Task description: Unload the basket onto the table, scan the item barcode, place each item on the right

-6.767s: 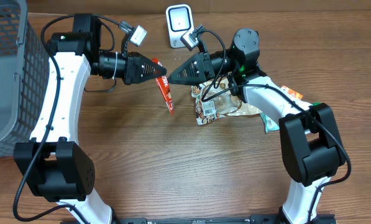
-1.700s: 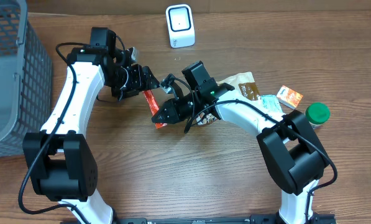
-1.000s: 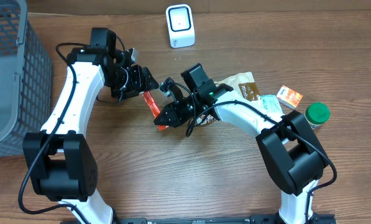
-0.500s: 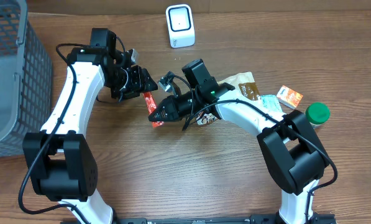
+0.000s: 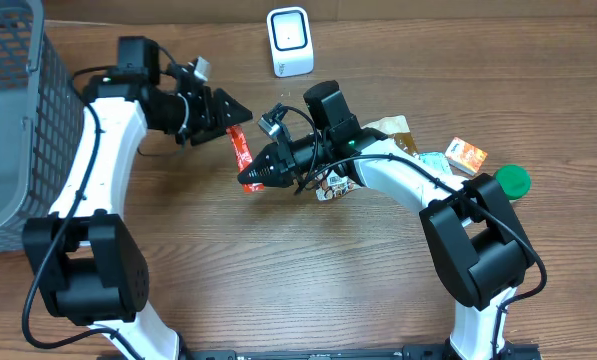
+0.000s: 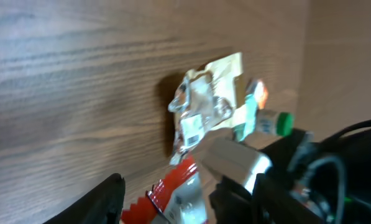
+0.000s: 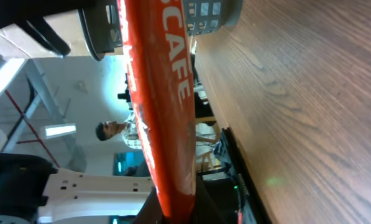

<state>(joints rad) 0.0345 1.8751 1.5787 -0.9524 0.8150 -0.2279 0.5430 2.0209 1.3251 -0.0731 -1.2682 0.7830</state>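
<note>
My right end effector (image 5: 248, 178) was clamped tight on the lower end of the red sachet (image 5: 241, 150). The sachet ran up and away from its fingertips toward my left end effector (image 5: 228, 112). In the right wrist view the sachet filled the middle of the frame, rising straight out of the pinch, with white lettering down its length and the wooden surface (image 5: 278, 270) spread out to its right.

My left end effector stood with its jaws apart, just past the sachet's upper end. In the left wrist view the sachet's serrated edge sat between the two dark fingers (image 6: 104, 198), with a clear gap on one side. I could not tell whether the other finger touched it.

The white scanner (image 5: 289, 41) stood beyond both end effectors, near the far edge of the surface and well apart from the sachet. Behind my right end effector, along its forearm, lay a crumpled packet (image 5: 333, 185) and a tan packet (image 5: 393, 130). Further out that way were a small orange packet (image 5: 466, 152) and a green-capped bottle (image 5: 511, 180). A grey mesh basket (image 5: 18, 100) sat behind my left arm, at the edge of the surface.
</note>
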